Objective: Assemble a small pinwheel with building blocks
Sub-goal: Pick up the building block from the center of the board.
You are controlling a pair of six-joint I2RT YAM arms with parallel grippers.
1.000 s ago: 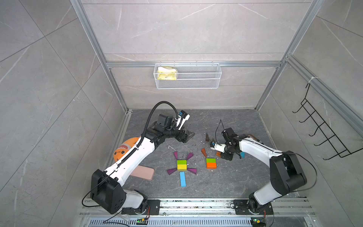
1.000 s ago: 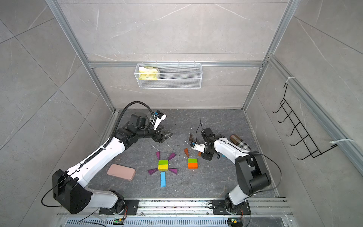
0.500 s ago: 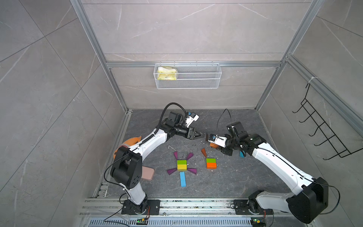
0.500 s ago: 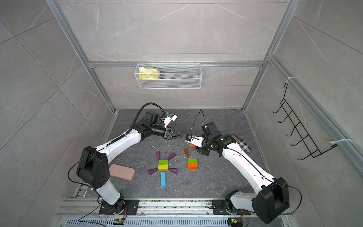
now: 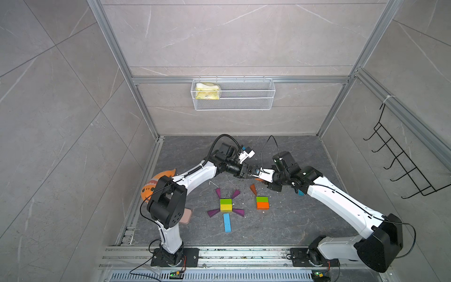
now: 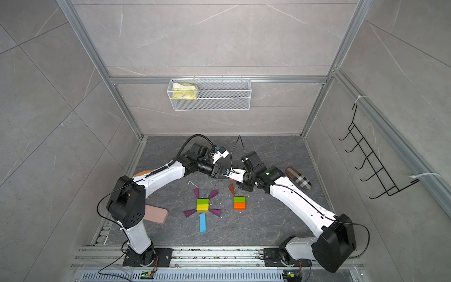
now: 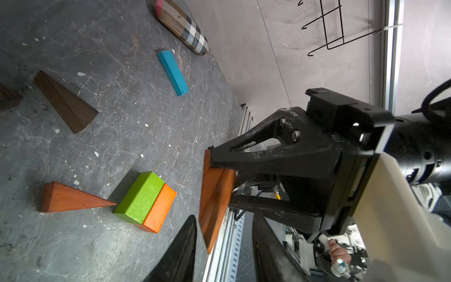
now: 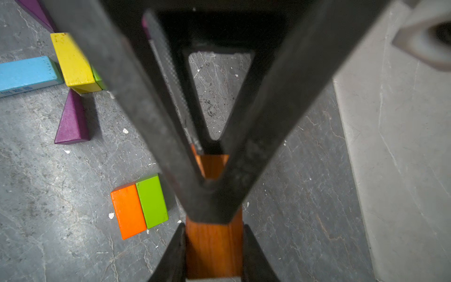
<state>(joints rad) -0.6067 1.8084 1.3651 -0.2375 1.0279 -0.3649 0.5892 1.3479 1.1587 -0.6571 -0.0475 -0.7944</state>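
Observation:
My right gripper (image 8: 214, 246) is shut on an orange wedge (image 8: 213, 234) and holds it above the floor. My left gripper (image 7: 224, 219) meets it nose to nose, its fingers (image 8: 136, 97) either side of the wedge's thin end (image 7: 214, 195). One finger lies close against it and a gap shows beside the other, so a grip is unclear. In both top views the grippers (image 5: 251, 173) (image 6: 225, 172) meet mid-air. Below, green and yellow bricks (image 5: 226, 204) lie ringed by purple wedges (image 5: 238, 212), with a blue bar (image 5: 227, 222). Green and orange bricks (image 5: 262, 202) lie by another orange wedge (image 5: 253, 189).
A brown wedge (image 7: 64, 102), a second blue bar (image 7: 173, 73) and a plaid pouch (image 6: 299, 178) lie to the right. An orange plush fish (image 5: 156, 183) and a pink case (image 6: 156, 214) lie left. A wire basket (image 5: 233, 94) hangs on the back wall, a hook rack (image 5: 402, 166) on the right.
The right gripper has lifted the orange wedge off the floor. The left arm swung right to meet it, and its jaws have narrowed around the wedge.

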